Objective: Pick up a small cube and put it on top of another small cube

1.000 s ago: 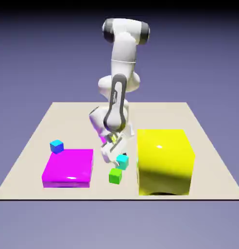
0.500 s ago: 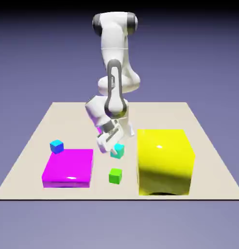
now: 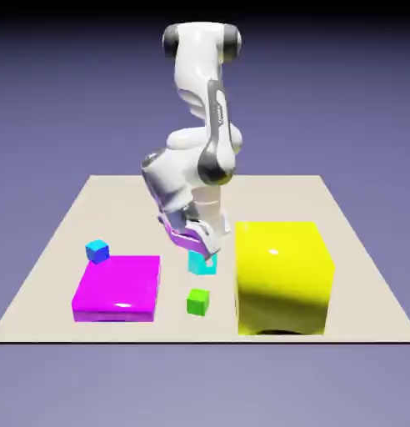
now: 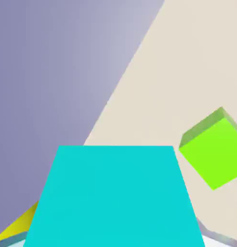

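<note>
My gripper (image 3: 203, 253) is shut on the small turquoise cube (image 3: 202, 263) and holds it in the air, above the table. In the hand view that cube (image 4: 113, 198) fills the lower middle and hides the finger tips. The small green cube (image 3: 198, 302) rests on the table just below and in front of the held cube; the hand view shows the green cube (image 4: 212, 152) at the right, apart from the turquoise one.
A big yellow block (image 3: 282, 275) stands close on the exterior view's right of the gripper. A flat magenta block (image 3: 117, 288) lies on the left, with a small sky-blue cube (image 3: 97, 250) behind it. A purple tint (image 3: 180, 238) shows on the hand.
The gripper closed on the turquoise cube at table level and lifted it. The arm has since turned and the cube hangs above and just behind the green cube.
</note>
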You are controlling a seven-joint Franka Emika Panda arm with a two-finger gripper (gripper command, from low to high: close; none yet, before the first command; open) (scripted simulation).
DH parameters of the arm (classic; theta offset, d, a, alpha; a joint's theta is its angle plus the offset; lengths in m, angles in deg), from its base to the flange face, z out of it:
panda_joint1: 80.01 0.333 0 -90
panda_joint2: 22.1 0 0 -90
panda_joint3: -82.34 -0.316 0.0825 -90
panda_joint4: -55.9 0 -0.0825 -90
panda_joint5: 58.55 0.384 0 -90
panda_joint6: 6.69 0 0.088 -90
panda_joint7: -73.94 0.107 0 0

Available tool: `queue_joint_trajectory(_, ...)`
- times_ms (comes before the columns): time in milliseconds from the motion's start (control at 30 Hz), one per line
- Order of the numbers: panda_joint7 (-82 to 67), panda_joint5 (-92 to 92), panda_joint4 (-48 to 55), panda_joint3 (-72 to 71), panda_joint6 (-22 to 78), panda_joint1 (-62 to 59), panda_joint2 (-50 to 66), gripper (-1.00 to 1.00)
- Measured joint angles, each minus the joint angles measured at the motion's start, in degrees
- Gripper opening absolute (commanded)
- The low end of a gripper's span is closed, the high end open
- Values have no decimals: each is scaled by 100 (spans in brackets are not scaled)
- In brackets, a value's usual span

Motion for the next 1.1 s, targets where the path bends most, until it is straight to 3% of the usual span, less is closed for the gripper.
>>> queue_joint_trajectory(133, -470, -993, 453, -74, 392, -444, -41, -100)
queue_joint_trajectory(267, -956, -1988, 835, -133, 777, 1487, -127, -100)
queue_joint_trajectory(367, -1320, -2734, 1122, -170, 1066, 1196, -184, -100)
queue_joint_trajectory(433, -1576, -3233, 1287, -247, 1252, 2020, -209, -100)
queue_joint_trajectory(833, -3600, -6225, 1390, -2470, 2161, 3422, 329, -100)
queue_joint_trajectory(1100, -3908, -5940, 465, -4121, 1929, 2469, 1025, -100)
